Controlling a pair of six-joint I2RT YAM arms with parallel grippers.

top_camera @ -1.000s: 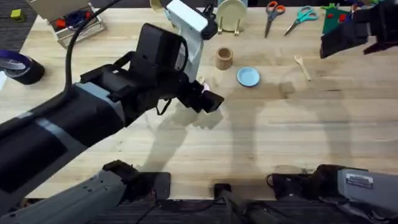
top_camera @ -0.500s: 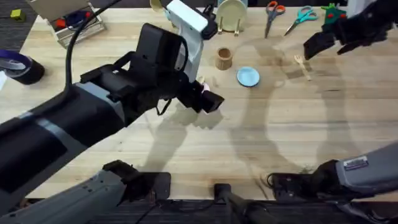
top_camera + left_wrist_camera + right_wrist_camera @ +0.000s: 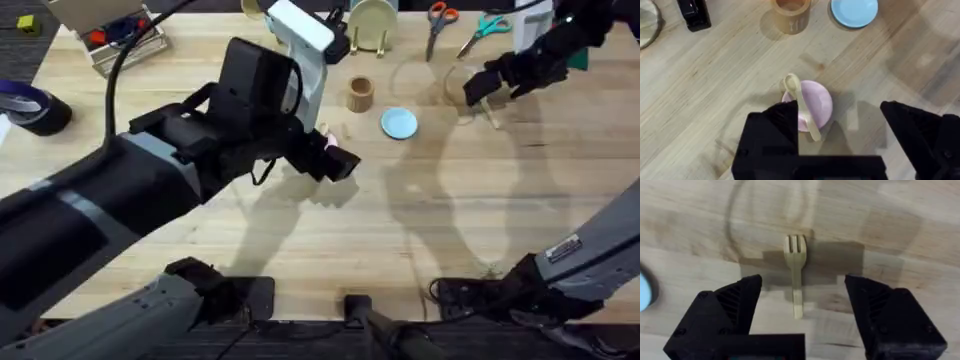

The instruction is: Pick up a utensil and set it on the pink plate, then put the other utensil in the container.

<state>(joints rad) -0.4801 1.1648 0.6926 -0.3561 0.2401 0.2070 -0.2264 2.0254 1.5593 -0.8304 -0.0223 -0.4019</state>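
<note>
Two arms reach over the worktop [image 3: 420, 240]. There are two small plates: the pink plate [image 3: 817, 102], mid-frame in the left wrist view, holds the spoon [image 3: 801, 102], and a blue plate [image 3: 399, 123] holds nothing. One wooden cup [image 3: 360, 94] stands left of the blue plate. One fork [image 3: 795, 270] lies flat, upper right overhead. The left gripper [image 3: 840, 137] and right gripper [image 3: 802, 307] both have jaws spread wide, gripping nothing.

No lettering can be read anywhere — the white label [image 3: 577, 290] on the right arm near its base carries print too small to make out.
</note>
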